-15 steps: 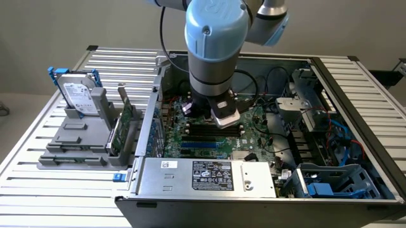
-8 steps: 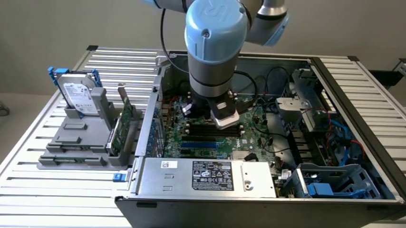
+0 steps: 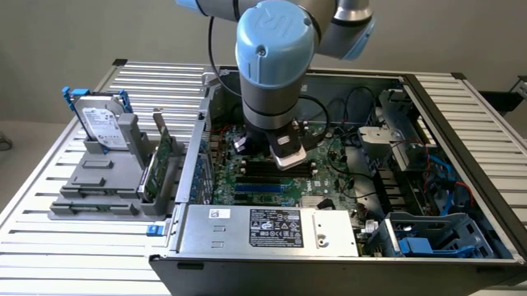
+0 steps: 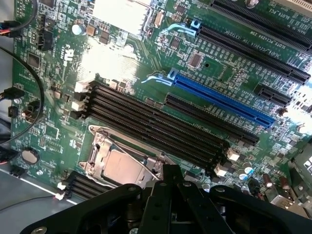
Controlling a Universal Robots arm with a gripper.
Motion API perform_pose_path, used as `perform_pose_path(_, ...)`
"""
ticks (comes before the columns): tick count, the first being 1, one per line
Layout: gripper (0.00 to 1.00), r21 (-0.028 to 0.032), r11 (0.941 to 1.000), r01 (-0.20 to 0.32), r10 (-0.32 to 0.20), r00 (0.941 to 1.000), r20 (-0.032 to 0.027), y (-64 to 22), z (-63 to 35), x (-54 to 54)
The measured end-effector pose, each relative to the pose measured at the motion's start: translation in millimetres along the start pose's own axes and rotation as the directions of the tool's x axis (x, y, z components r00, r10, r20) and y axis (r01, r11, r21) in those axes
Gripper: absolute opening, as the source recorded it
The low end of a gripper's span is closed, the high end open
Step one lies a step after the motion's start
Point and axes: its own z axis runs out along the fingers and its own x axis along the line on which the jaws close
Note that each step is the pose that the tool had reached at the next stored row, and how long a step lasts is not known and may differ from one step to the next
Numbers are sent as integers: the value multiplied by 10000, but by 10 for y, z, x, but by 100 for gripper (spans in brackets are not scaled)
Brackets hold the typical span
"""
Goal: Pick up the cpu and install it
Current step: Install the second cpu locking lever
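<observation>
The small flat square cpu with a silver-grey metal top [image 4: 124, 168] lies face up in the metal socket frame [image 4: 97, 156] on the green motherboard [image 4: 204, 73], beside the black memory slots [image 4: 156, 126]. The black gripper [image 4: 163, 195] hangs just over its edge, fingers together and holding nothing. I judge the chip light, rigid and smooth, with a delicate underside, so it is best gripped by two opposite rims. Being square, it has no long axis; its edges run roughly parallel to the memory slots.
</observation>
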Motion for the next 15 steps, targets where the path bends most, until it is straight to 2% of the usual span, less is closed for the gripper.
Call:
perform_pose_path(6, 11, 2, 10000, 7, -7, 10000, 3, 7, 76, -36)
perform_pose_path(11, 11, 2, 10000, 11, -11, 10000, 4, -32, 183, -37)
perform_pose_path(13, 11, -29, 10000, 13, -13, 10000, 19, -56, 215, -34)
perform_pose_path(15, 11, -95, 10000, 15, -14, 10000, 47, -80, 233, -27)
